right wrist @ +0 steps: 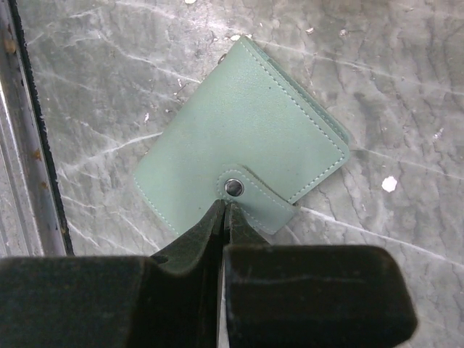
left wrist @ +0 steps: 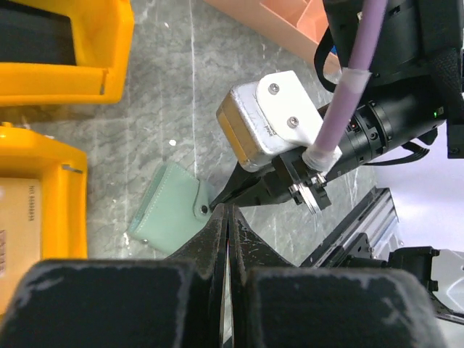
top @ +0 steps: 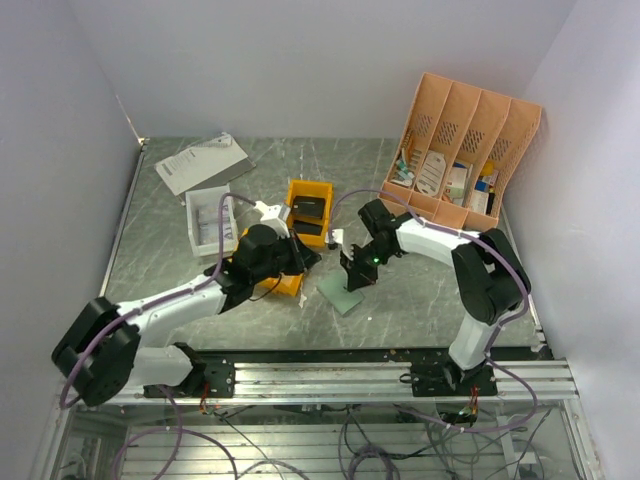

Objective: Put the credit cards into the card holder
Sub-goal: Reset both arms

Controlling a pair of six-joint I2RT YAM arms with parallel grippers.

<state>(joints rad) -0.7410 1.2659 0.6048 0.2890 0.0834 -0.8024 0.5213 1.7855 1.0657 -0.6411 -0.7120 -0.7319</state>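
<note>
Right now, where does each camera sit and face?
Top: above and behind the arms, looking down on the table; both arms show, bases at the bottom.
Left wrist: on the left arm, looking past its shut jaws at the holder and yellow bins; the right arm shows too.
Right wrist: looking straight down over its shut jaws at the holder.
All three share the holder.

The card holder (left wrist: pixel 168 210) is laid folded on the table (left wrist: pixel 159 109); at its snap tab (left wrist: pixel 206 209) the right gripper (left wrist: pixel 222 197) is pinched together.
</note>
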